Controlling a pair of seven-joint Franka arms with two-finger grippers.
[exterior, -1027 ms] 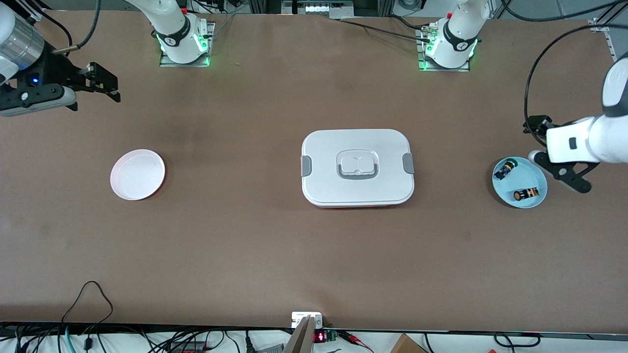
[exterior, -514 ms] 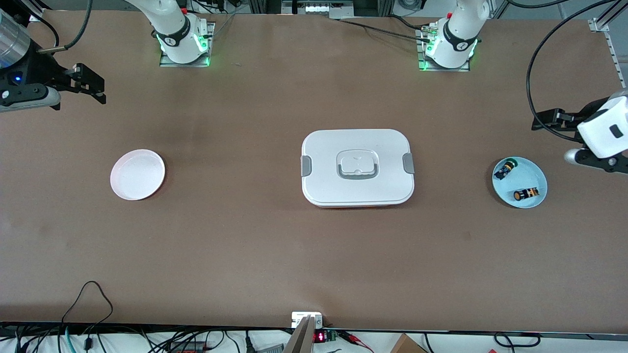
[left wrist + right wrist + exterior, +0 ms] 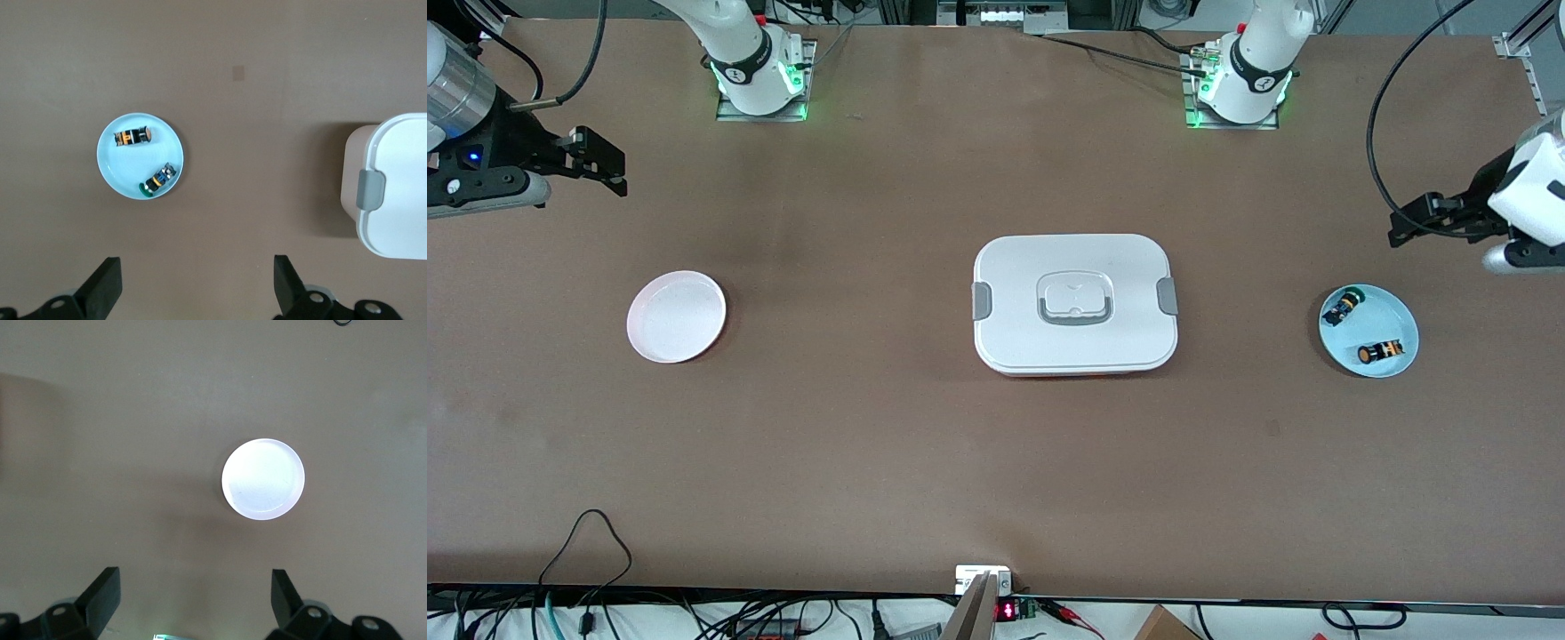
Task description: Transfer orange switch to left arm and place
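Note:
The orange switch [image 3: 1381, 352] lies on its side in a light blue plate [image 3: 1392, 311] at the left arm's end of the table. It also shows in the left wrist view [image 3: 133, 137], on that plate [image 3: 117, 170]. My left gripper [image 3: 1402, 222] is open and empty, up in the air over bare table beside the plate; its own view shows its jaws wide apart [image 3: 198, 287]. The white box [image 3: 1074, 304] sits shut at the table's middle, its edge also in the left wrist view [image 3: 393, 187]. My right gripper [image 3: 609, 164] is open and empty over the right arm's end.
A second small black switch [image 3: 1343, 307] with blue, yellow and green parts shares the blue plate. An empty pale pink plate [image 3: 676, 316] sits toward the right arm's end, also in the right wrist view [image 3: 263, 479]. Cables hang along the table's near edge.
My left gripper has pulled away from the blue plate, toward the table's end and the robots' bases. My right gripper has shifted slightly. The switches have not moved.

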